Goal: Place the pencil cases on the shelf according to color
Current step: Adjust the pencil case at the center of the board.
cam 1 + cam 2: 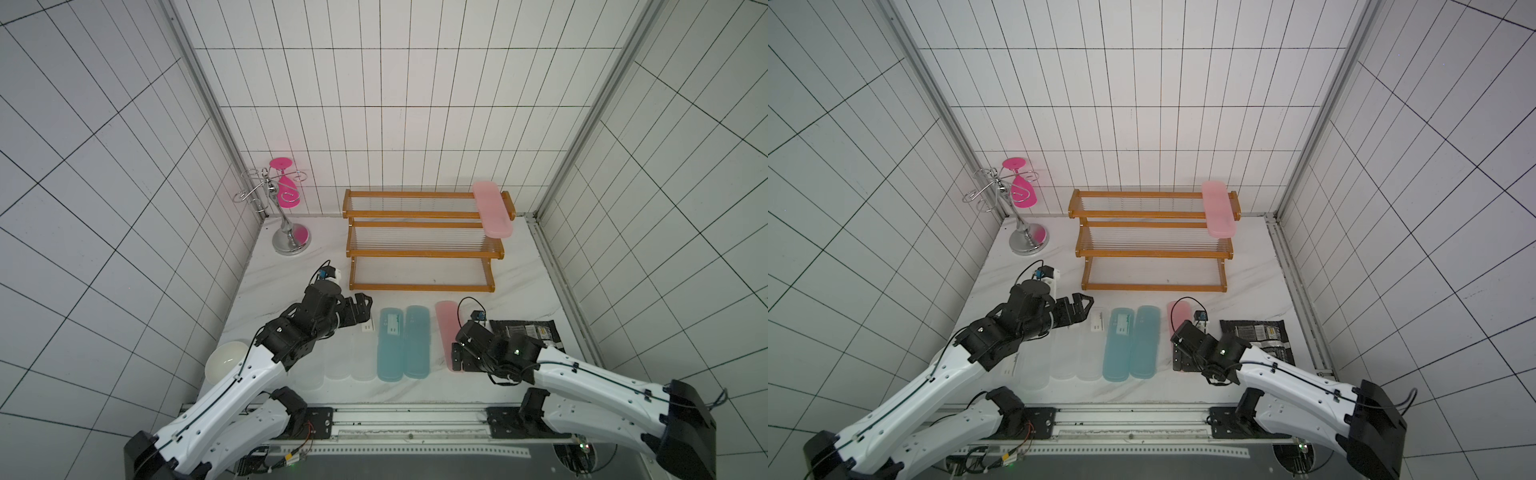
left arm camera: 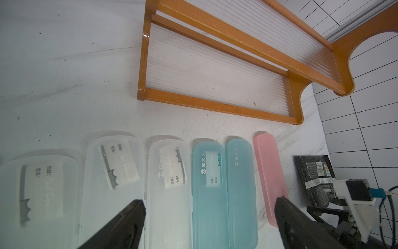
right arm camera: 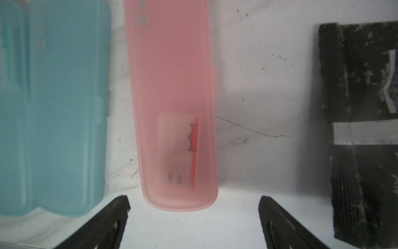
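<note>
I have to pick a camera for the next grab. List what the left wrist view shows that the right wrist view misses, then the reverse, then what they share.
Left wrist only: the shelf, three clear cases in a row on the table, and the open left gripper.

Right wrist only: a close view of the open right gripper's fingertips either side of the pink case at its near end without touching it, and the red-marked label inside that case.

Both: the pink case, two teal cases, the black packet and the right gripper.
</note>
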Controlling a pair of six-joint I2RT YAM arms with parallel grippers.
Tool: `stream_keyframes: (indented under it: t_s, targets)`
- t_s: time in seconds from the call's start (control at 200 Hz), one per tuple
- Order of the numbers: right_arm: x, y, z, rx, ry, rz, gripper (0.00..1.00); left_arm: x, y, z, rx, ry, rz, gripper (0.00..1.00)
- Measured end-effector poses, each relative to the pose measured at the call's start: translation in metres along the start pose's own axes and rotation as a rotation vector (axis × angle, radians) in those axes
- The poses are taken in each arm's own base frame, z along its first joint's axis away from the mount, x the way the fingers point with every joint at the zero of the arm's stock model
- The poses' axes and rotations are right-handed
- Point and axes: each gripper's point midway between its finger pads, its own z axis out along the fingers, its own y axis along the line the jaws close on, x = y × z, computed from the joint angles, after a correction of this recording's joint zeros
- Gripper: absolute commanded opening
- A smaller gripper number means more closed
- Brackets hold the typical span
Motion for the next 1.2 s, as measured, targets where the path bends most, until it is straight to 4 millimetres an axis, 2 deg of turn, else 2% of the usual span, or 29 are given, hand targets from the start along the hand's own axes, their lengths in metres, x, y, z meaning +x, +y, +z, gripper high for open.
stream_keyframes:
  t_s: [0.28,0.58,0.735,0.84,1.065,1.2]
  targets:
    - [0.010,0.008,0.027,0.053,0.086,-0.040,0.99,0.002,-0.001,0.001,0.007,0.009,-0.001,0.98]
    - [-0.005,0.032,0.038,0.029,0.075,-0.037,0.96,0.004,0.000,0.000,0.009,0.009,-0.002,0.98]
    - [-0.002,0.031,0.042,0.045,0.088,-0.041,0.96,0.004,0.000,-0.001,0.010,0.008,-0.001,0.98]
    - [-0.005,0.029,0.035,0.038,0.069,-0.027,0.96,0.003,0.000,-0.003,0.016,0.001,-0.001,0.98]
    - [-0.021,0.030,-0.004,-0.089,-0.056,0.012,0.98,0.001,-0.002,-0.006,0.024,-0.009,-0.001,0.98]
    - [-0.021,0.029,-0.008,-0.096,-0.061,0.005,0.98,0.001,-0.002,-0.006,0.025,-0.009,-0.002,0.98]
